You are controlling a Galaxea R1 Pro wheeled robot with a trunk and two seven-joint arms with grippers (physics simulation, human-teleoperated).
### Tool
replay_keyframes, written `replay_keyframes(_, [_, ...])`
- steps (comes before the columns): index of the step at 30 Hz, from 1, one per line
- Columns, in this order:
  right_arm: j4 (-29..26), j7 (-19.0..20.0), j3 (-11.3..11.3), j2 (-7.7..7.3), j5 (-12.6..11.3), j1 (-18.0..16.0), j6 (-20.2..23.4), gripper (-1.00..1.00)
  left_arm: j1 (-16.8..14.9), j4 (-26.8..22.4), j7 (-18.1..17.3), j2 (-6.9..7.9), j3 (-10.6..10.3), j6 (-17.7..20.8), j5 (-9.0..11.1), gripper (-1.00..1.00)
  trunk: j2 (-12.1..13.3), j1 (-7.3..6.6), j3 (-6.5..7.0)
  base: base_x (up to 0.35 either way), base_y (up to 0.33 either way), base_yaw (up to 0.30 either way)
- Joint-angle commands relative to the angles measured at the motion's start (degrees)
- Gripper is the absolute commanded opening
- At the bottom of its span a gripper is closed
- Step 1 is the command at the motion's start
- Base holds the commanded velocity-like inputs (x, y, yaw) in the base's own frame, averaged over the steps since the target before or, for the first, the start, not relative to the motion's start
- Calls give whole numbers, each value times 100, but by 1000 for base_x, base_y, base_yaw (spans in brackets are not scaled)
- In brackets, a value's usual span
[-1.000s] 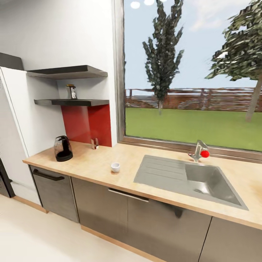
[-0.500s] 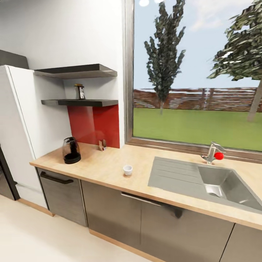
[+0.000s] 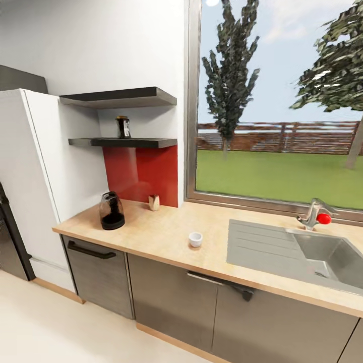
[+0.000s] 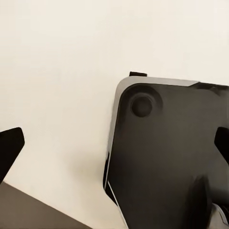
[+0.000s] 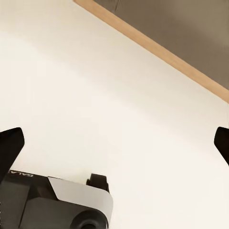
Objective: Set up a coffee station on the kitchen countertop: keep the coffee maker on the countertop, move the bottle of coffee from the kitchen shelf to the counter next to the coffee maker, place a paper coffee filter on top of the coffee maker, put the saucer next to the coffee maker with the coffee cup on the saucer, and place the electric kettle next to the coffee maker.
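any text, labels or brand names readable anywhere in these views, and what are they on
"GALA": small pale letters on the dark robot base, right wrist view; the word is cut off by the left-hand black gripper finger.
Bottle of coffee on the shelf: has a pale label, too small and blurred to read.
Electric kettle, coffee cup, tap: no readable markings.
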Motion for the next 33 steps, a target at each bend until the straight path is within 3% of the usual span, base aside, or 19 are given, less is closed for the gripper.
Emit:
replay_keyframes(1, [4, -26, -48, 38, 27, -1, -47, 100, -2, 7, -6, -1, 29, -22, 2, 100, -4, 3, -2, 94, 324, 0])
replay_keyframes(4, [4, -25, -39, 49, -192, -1, -66, 100, -2, 7, -6, -1, 21, -22, 2, 100, -4, 3, -2, 94, 324, 0])
replay_keyframes(6, [4, -24, 86, 48, -812, -1, -70, 100, -2, 7, -6, -1, 18, -22, 2, 100, -4, 3, -2, 94, 324, 0])
replay_keyframes(8, [4, -29, 575, 47, -1640, -1, -71, 100, -2, 7, -6, -1, 17, -22, 2, 100, -4, 3, -2, 94, 324, 0])
replay_keyframes(10, [16, -26, 1646, 58, -2928, -1, -81, 100, -2, 7, -6, -1, 17, -22, 1, 100, -4, 3, -2, 94, 324, 0])
replay_keyframes(13, [21, -27, 1912, 55, -3319, -1, -90, 100, -2, 7, -6, -2, 17, -22, 1, 100, -4, 3, -2, 94, 324, 0])
replay_keyframes(16, [19, -29, 2114, 53, -3485, -1, -91, 100, -2, 7, -6, -1, 17, -22, 1, 100, -4, 3, -2, 94, 324, 0])
replay_keyframes(17, [20, -27, 2466, 53, -3832, -1, -92, 100, -2, 7, -6, -1, 17, -22, 1, 100, -4, 3, -2, 94, 324, 0])
replay_keyframes(18, [21, -29, 2649, 53, -4083, -1, -92, 100, -4, 7, -6, -1, 17, -20, 1, 100, -4, 3, -2, 94, 324, 0])
replay_keyframes(21, [15, -25, 3002, 45, -4886, -1, -96, 100, -7, 7, -6, -7, 17, -14, 1, 100, -4, 3, -2, 94, 324, 0])
replay_keyframes(26, [12, -30, 3095, -10, -5161, -1, -99, 100, -3, 7, -6, 0, 17, -13, -4, 100, -4, 3, -2, 94, 324, 0])
replay_keyframes(33, [14, -23, 3107, -4, -5195, -1, -99, 100, -2, 7, -6, 9, 17, -13, -7, 100, -4, 3, -2, 93, 324, 0])
